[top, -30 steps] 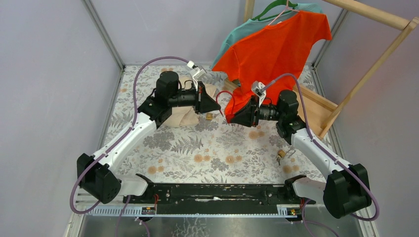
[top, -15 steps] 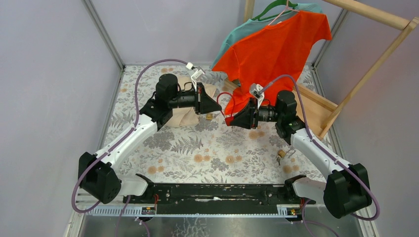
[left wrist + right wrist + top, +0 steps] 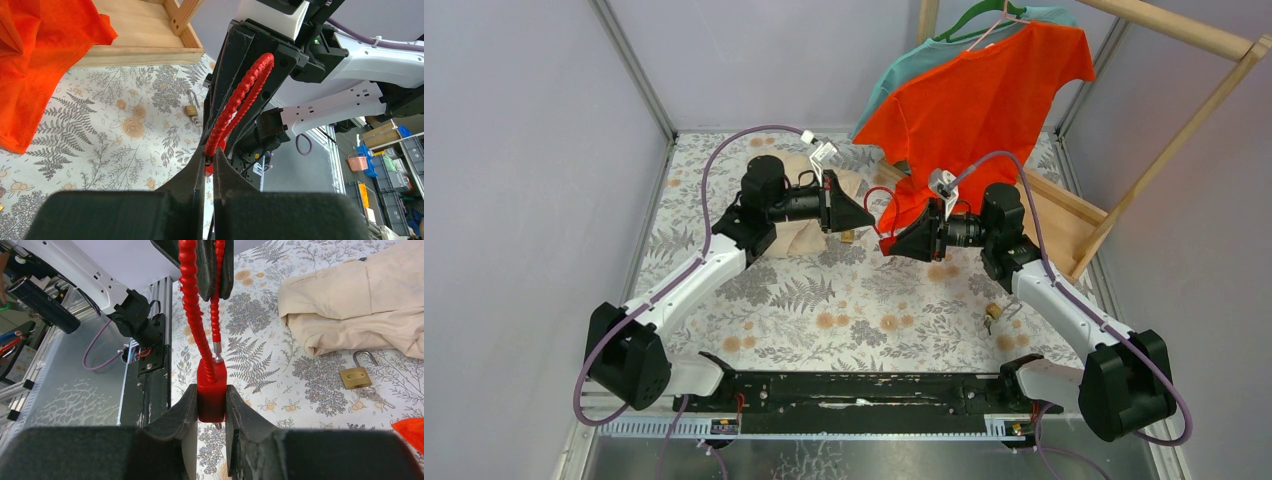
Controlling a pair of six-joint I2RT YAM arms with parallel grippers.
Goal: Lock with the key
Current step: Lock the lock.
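Observation:
A red cable lock hangs between my two grippers above the middle of the table. My right gripper (image 3: 211, 407) is shut on its red body (image 3: 211, 390). The red ribbed cable (image 3: 192, 305) loops up from the body, and its metal-tipped free end (image 3: 218, 351) sits just above the body's top. My left gripper (image 3: 210, 161) is shut on the cable (image 3: 240, 95) close to that end. In the top view the left gripper (image 3: 865, 217) and right gripper (image 3: 888, 240) face each other, almost touching. A small metal piece under the body is too small to identify.
A brass padlock (image 3: 355, 376) with keys (image 3: 372, 394) lies beside a folded beige cloth (image 3: 360, 305). A second brass padlock (image 3: 994, 312) lies at the right. An orange shirt (image 3: 984, 110) and a teal one hang on a wooden rack (image 3: 1169, 150) at the back right.
The right gripper moved slightly left toward the left gripper, and the left arm shifted a little right. Both kept their hold on the red lock.

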